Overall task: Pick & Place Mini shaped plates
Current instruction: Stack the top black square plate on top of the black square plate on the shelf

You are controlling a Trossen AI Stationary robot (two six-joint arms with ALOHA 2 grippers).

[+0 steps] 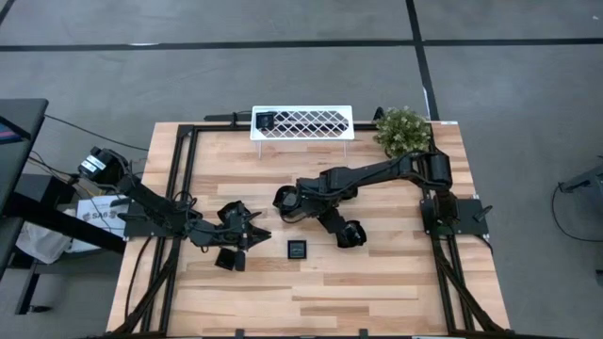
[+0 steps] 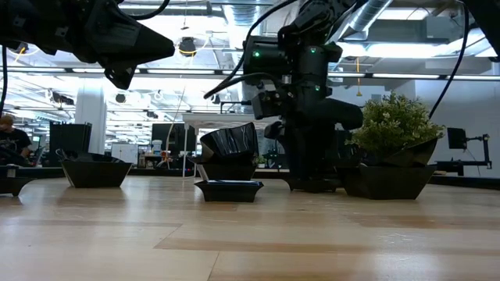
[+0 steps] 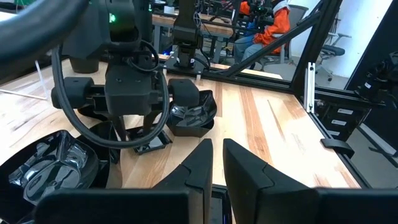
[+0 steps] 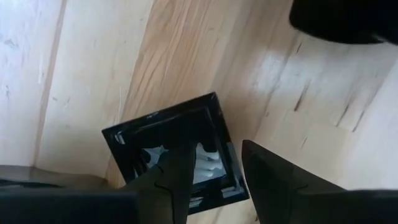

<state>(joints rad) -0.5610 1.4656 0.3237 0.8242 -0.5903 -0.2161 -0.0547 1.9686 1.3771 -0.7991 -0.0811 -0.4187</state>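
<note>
Across a pale plank tabletop [image 1: 377,282] edged with black rails, mini shaped plates scattered about mid-table: one flat square plate [image 1: 297,250] lying alone near the front, a deep plate [image 1: 350,233] just beside the right arm, another plate [image 1: 229,258] just beside the left gripper [image 1: 247,232]. At the back edge, a white lattice rack [image 1: 301,123] with a small plate [image 1: 265,120] at its left end, and a potted plant [image 1: 402,130] near its other end. Pointing straight down at mid-table, the right gripper [image 4: 214,152], fingers spread either side of the rim of a glossy square plate [image 4: 161,143], possibly touching, hard to tell. Left gripper fingers nearly together, narrow gap, gripping nothing. Beyond: grey floor [image 1: 283,66], bright workshop, a seated person in orange [image 3: 267,25].
</note>
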